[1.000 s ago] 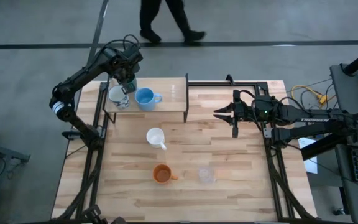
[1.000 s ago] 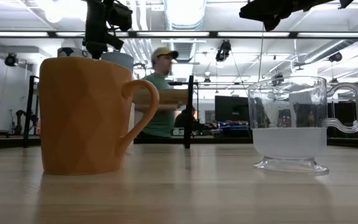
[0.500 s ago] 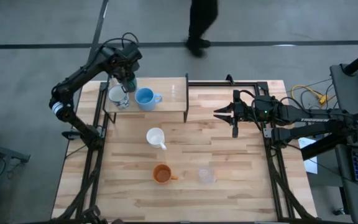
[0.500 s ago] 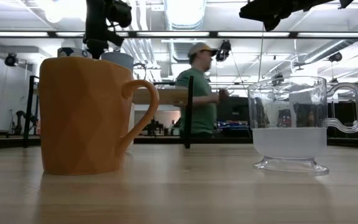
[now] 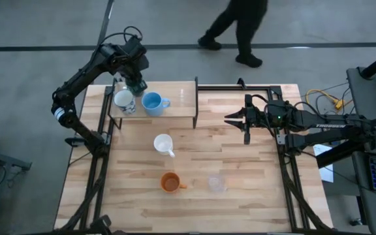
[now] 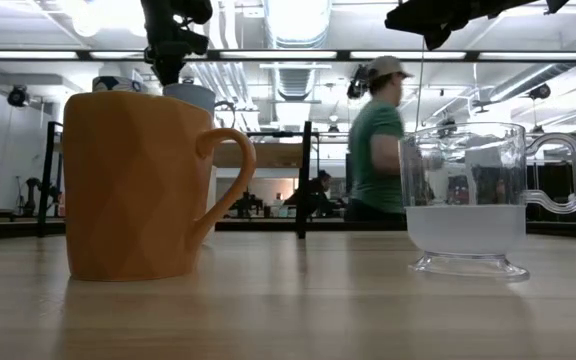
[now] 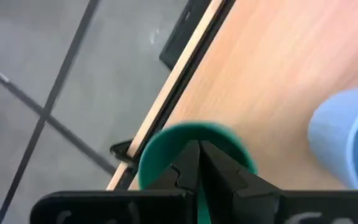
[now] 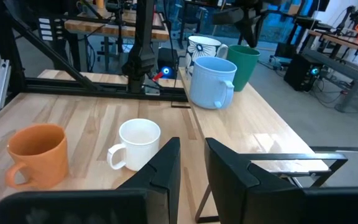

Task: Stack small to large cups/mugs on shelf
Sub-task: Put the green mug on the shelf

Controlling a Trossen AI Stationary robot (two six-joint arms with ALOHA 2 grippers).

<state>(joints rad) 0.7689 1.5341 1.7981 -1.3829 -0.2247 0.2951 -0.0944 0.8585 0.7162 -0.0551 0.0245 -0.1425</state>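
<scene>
Butcher-block table [image 5: 253,176] (shelf [image 5: 181,104], white [image 5: 164,143], orange [image 5: 170,183], clear cups [image 5: 217,185]).

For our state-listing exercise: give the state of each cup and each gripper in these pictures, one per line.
dark green cup: upright on shelf, shut left gripper at its mouth
light blue cup: upright on shelf
blue-patterned white cup: upright on shelf
white cup: upright on table
orange cup: upright on table
clear cup: upright on table
right gripper: open, empty, above table

Orange mug [image 6: 140,185], clear cup [image 6: 468,198], perhaps half-filled, apart.
</scene>
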